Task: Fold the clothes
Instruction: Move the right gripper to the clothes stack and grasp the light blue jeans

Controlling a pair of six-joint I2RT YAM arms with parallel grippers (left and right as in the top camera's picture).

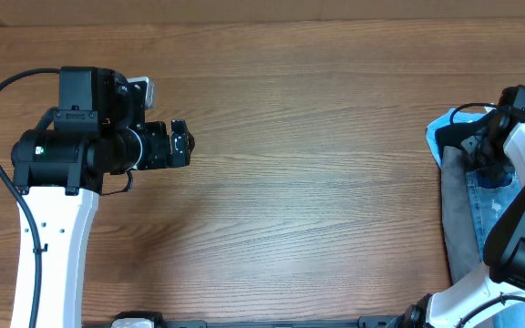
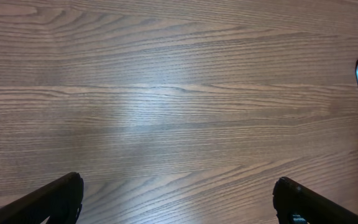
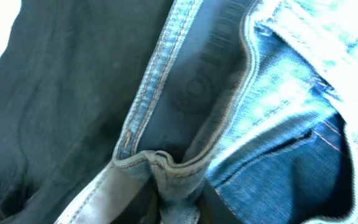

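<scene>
Right wrist: right gripper (image 3: pixel 173 206) pinches jeans (image 3: pixel 278 124) seam (overhead hides grip).

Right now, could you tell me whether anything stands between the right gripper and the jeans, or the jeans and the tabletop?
Nothing between right gripper and jeans: it pinches a denim fold. Toward the table, grey trousers lie along the pile's inner edge; the jeans would cross them.

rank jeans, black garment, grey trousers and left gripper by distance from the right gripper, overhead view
1. jeans, bunched between the right gripper fingers.
2. black garment, far end of the pile, and grey trousers, near end: too close to call.
3. left gripper, far left across the table.
</scene>
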